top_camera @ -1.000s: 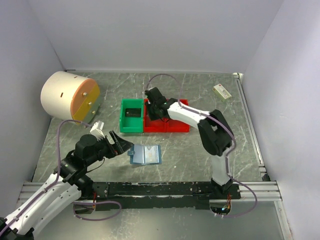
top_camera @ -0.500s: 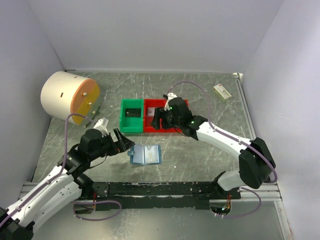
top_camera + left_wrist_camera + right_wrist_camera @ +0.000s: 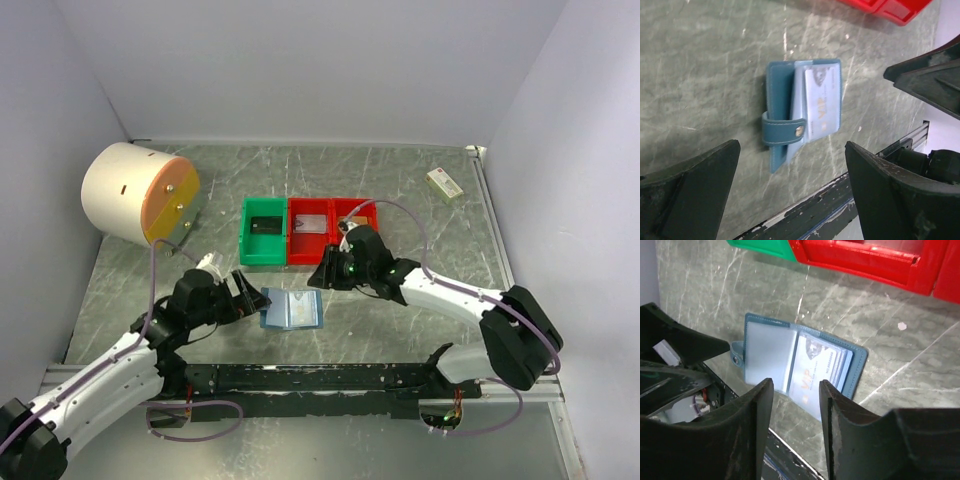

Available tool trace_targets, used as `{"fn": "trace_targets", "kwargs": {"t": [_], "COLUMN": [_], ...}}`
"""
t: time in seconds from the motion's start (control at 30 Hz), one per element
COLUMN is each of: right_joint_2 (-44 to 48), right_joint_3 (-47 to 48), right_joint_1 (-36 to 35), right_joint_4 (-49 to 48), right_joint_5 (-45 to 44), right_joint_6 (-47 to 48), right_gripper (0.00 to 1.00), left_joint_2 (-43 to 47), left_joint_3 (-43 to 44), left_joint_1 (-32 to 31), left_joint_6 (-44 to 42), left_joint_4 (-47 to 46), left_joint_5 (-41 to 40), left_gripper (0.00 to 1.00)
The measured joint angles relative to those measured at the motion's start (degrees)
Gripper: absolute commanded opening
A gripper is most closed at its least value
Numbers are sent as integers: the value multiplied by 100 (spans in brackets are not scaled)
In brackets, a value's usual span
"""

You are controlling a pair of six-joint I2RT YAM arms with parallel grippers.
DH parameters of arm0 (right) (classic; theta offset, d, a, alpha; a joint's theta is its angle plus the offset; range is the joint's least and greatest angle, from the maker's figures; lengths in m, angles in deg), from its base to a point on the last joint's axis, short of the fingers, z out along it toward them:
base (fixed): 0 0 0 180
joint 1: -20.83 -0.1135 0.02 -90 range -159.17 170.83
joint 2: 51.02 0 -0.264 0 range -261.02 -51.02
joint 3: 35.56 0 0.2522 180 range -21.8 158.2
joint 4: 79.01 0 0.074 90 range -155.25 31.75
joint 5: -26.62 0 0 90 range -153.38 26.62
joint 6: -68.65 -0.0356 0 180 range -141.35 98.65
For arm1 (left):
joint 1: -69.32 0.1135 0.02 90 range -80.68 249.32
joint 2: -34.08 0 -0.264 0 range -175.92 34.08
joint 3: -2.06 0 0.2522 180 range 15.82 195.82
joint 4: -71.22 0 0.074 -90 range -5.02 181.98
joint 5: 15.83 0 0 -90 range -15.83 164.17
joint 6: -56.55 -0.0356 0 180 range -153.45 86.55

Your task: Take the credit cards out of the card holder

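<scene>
The blue card holder (image 3: 292, 311) lies open on the table near the front rail, its strap to the left. Cards (image 3: 304, 312) sit in its right half. In the left wrist view the holder (image 3: 782, 95) shows a pale card (image 3: 820, 105) in a clear sleeve. In the right wrist view the holder (image 3: 856, 371) shows a stack of cards (image 3: 820, 367), the top one marked VIP. My left gripper (image 3: 250, 295) is open, just left of the holder, and also shows in its wrist view (image 3: 791, 145). My right gripper (image 3: 325, 275) is open and empty, just above the holder's far right side, also seen from its wrist (image 3: 794, 385).
A green bin (image 3: 264, 232) with a dark item and two red bins (image 3: 333, 250) stand behind the holder. A large cream and orange cylinder (image 3: 140, 192) lies at the far left. A small cream box (image 3: 444, 183) lies at the back right. The black rail (image 3: 330, 378) runs along the front.
My right gripper has come from over the red bins forward to the holder. My left gripper has moved slightly closer to the holder's left edge.
</scene>
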Motion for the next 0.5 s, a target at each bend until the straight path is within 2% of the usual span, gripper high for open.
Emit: {"fn": "trace_targets", "kwargs": {"t": [0.13, 0.5], "right_joint_2": [-157, -737], "right_joint_3": [-76, -125], "right_joint_1": [-42, -219], "right_joint_4": [-125, -382], "right_joint_5": [229, 610], "right_joint_6": [-142, -264], "right_gripper": [36, 35], "left_joint_2": [7, -387], "left_joint_3": [-284, -291], "left_joint_1": [0, 0], "left_joint_6": [127, 151], "left_joint_4": [-140, -498], "left_joint_5": [74, 190], "left_gripper": [95, 79]}}
